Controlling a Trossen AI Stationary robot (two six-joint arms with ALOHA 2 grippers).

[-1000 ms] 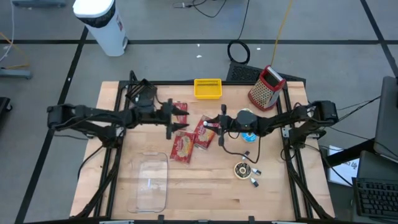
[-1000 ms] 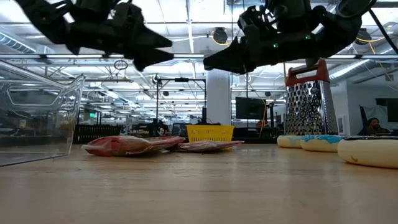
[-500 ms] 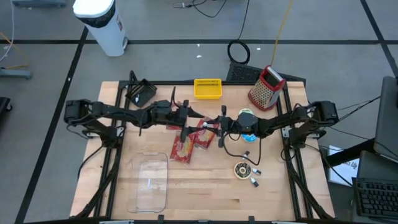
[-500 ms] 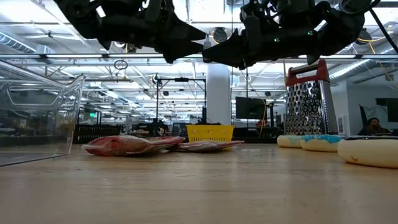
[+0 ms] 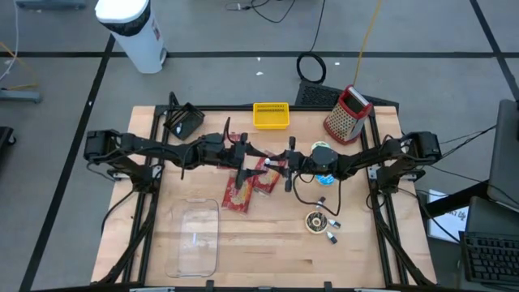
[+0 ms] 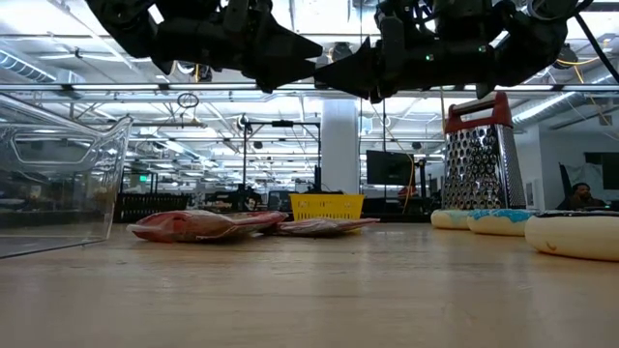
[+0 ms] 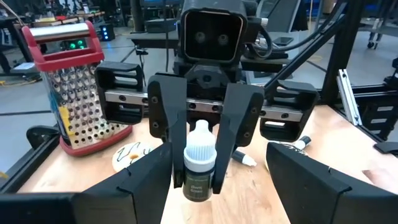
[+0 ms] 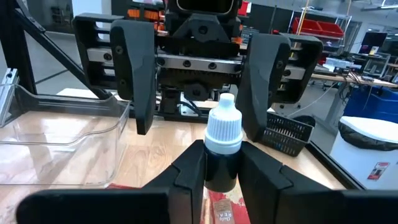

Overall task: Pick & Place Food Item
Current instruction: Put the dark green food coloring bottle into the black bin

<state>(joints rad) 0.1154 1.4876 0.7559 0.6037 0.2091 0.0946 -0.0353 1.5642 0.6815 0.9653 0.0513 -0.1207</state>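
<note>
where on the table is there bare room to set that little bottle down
Bare wood runs along the table's near edge, between the clear container and the small parts. The middle is crowded: red food packets under both grippers, the right gripper holding the bottle.

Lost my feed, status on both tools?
Right tool shut on dropper bottle, mid-air. Left tool open, facing it, fingers either side. Food packets on table below, untouched.
</note>
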